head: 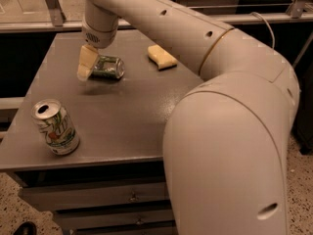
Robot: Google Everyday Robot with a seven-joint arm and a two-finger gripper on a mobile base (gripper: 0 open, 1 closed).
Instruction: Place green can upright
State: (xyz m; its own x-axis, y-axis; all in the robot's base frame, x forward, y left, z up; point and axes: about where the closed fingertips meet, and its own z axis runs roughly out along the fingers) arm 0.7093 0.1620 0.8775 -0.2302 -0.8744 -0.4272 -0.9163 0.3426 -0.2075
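Green can (pixel 108 66) lies on its side on the far part of the bench (pixel 132 116), long axis running roughly across the view. Claw (pixel 86 63) hangs at the can's view-left end, touching or just beside it. Whether the claw is released or clenched: cannot tell.

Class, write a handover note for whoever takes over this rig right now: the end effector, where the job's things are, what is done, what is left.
End effector: low over the far left of the table, at the left end of the green can. Whether it touches the can cannot be judged.
Green can: lying on its side, far left of the tabletop.
Also there: a whitish can upright near the front left corner, and a yellow sponge at the back.
Done: nothing yet; the green can is not upright.
Left: grasp the green can, stand it upright, release.
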